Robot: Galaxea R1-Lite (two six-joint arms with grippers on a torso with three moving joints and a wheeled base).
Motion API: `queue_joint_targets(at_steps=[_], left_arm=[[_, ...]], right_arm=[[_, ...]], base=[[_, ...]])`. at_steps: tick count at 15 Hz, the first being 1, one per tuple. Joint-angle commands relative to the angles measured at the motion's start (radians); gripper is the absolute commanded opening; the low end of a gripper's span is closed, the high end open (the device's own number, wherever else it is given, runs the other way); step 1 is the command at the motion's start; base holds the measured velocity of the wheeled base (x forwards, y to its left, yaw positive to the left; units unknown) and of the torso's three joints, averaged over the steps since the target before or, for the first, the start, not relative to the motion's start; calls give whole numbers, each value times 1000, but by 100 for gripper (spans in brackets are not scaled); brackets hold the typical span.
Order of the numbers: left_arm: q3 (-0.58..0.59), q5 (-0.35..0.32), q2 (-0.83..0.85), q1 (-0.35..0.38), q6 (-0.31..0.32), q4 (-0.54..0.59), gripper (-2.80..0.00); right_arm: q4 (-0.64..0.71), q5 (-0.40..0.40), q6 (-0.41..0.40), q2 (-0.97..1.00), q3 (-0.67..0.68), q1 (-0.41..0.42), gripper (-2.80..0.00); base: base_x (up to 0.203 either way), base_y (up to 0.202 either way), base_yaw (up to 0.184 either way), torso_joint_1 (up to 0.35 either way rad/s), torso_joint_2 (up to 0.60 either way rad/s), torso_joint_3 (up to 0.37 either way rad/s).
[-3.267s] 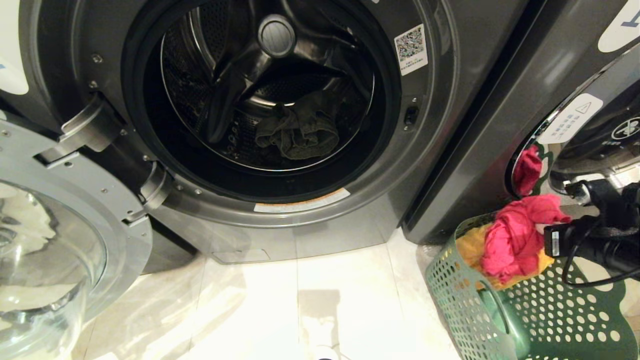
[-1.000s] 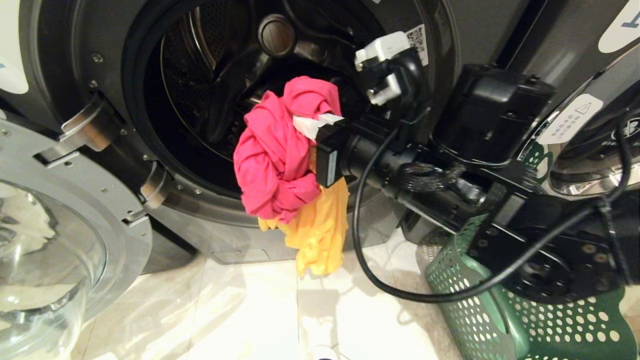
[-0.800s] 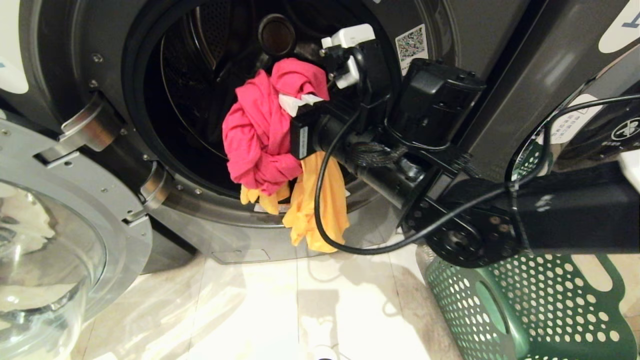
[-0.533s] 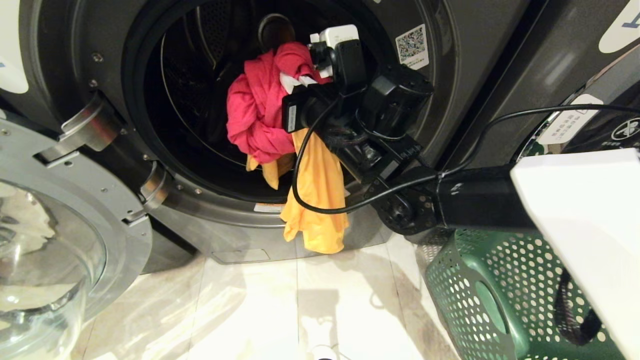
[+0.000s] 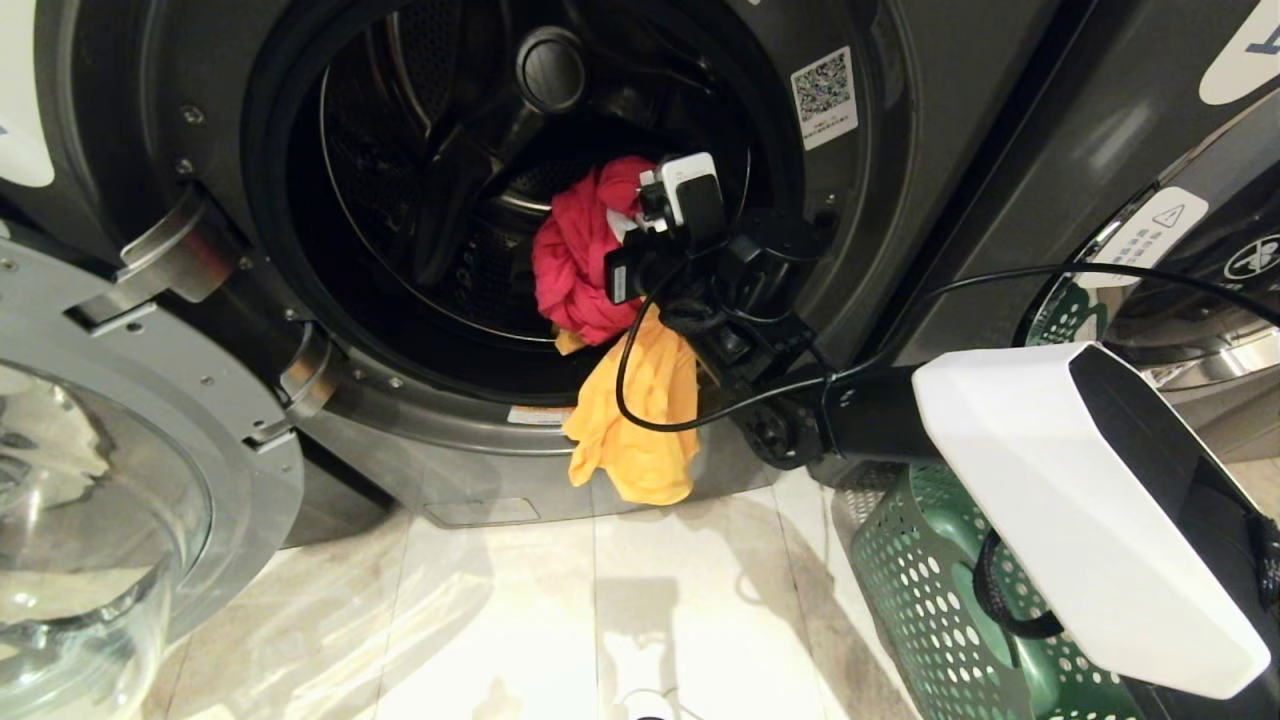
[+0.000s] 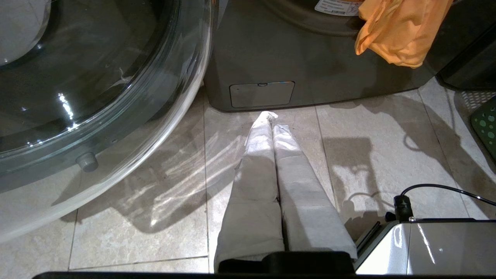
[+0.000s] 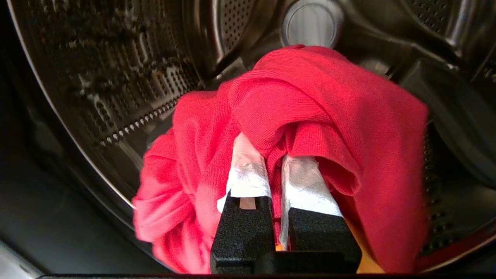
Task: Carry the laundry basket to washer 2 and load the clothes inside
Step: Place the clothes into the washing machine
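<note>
washer 2 (image 5: 180, 90) fills the head view, drum (image 5: 440, 170) exposed; numeral label not readable here; its glass door (image 5: 90, 480) hangs swung out at the robot's left, low over the tiled floor (image 5: 500, 610); a second grey washer (image 5: 1100, 150) stands just to the right; the laundry basket (image 5: 930, 600) sits on the floor in front of that second machine, right of the open drum, partly hidden by the right arm; right arm (image 5: 1080, 500) reaches from the lower right into the drum mouth; red garment (image 5: 575, 260) bunched inside the opening; yellow garment (image 5: 640, 420) trails under it over the door sill and down the front panel; right pincer (image 7: 277, 174) inside the drum mouth, pinching the red garment, fabric folded over both fingers; left pincer (image 6: 271, 128) pressed together, nothing in it, low over the floor before the washer's base.
</note>
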State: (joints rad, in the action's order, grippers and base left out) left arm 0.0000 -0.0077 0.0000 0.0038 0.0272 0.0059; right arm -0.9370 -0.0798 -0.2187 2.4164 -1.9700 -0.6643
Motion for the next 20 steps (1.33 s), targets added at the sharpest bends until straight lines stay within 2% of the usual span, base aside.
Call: queue_joint_targets(at_steps=[1, 3, 10, 11, 18, 20], left_arm=[[0, 0, 2, 1, 0, 0, -280], [0, 0, 2, 1, 0, 0, -280], [0, 0, 2, 1, 0, 0, -280], [0, 0, 2, 1, 0, 0, -280], [0, 0, 2, -1, 0, 0, -280], [0, 0, 2, 0, 0, 0, -280]], right_arm=[[-18, 6, -21, 4, -1, 0, -280], [-64, 4, -102, 2, -1, -14, -280], [-123, 15, -118, -10, 0, -75, -280], [-147, 24, -136, -8, 2, -76, 0], [-141, 20, -131, -8, 13, -77, 0], [-70, 20, -108, -36, 66, -76, 0]], base=[[0, 0, 0, 0, 0, 0], [0, 0, 0, 0, 0, 0], [0, 0, 0, 0, 0, 0], [0, 0, 0, 0, 0, 0], [0, 0, 0, 0, 0, 0], [0, 0, 0, 0, 0, 0]])
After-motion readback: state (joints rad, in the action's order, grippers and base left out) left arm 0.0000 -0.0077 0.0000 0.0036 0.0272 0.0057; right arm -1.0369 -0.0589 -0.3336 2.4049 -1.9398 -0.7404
